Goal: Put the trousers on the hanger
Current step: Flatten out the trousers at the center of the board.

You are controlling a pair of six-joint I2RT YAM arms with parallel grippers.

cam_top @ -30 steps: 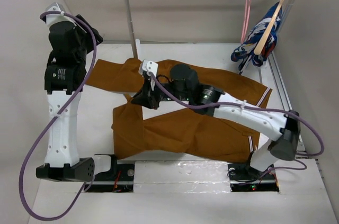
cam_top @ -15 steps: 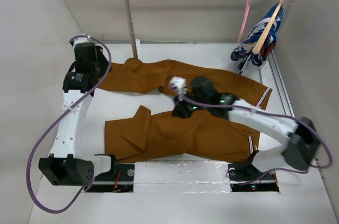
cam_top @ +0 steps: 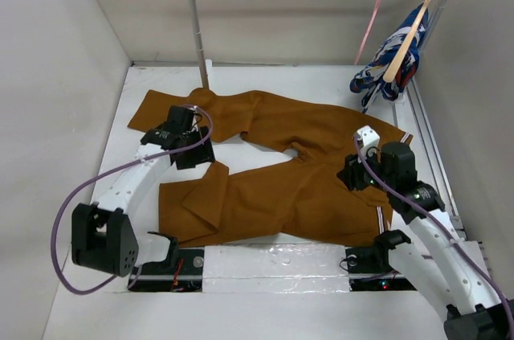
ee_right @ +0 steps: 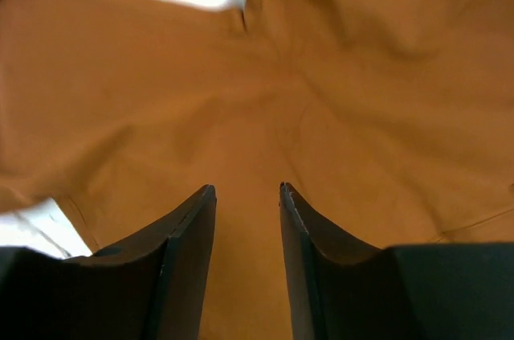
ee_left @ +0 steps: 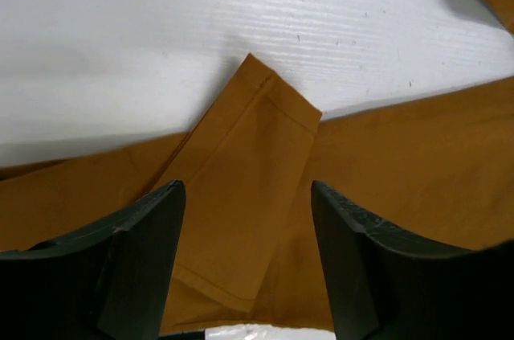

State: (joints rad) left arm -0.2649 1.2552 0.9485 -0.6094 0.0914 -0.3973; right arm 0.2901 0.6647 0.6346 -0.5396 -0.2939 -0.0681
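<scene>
Lying flat, trousers (cam_top: 305,187) soft, floppy; best gripped at striped waistband (cam_top: 380,217). Left end effector (ee_left: 245,191) apart; right end effector (ee_right: 247,191) seemingly narrowly apart, empty.

Each arm is built of white links and black joint housings. On the left arm (cam_top: 128,187) a blocky black housing (cam_top: 100,239) sits at 8 o'clock in the overhead view. A purple cable (cam_top: 58,235) loops out from there and runs up to the black wrist (cam_top: 173,135). The right arm (cam_top: 434,235), toward 5 o'clock, carries a purple cable of its own (cam_top: 359,155) and a small white cap (cam_top: 367,137) at 12 o'clock of its black wrist. Both arms stand on black base plates (cam_top: 173,264) with thin red wires. The left gripper (ee_left: 245,191) has two dark grey fingers (ee_left: 136,268), broad and matt, finely speckled. The right gripper (ee_right: 247,189) has similar fingers (ee_right: 185,268), with lighter edges.
</scene>
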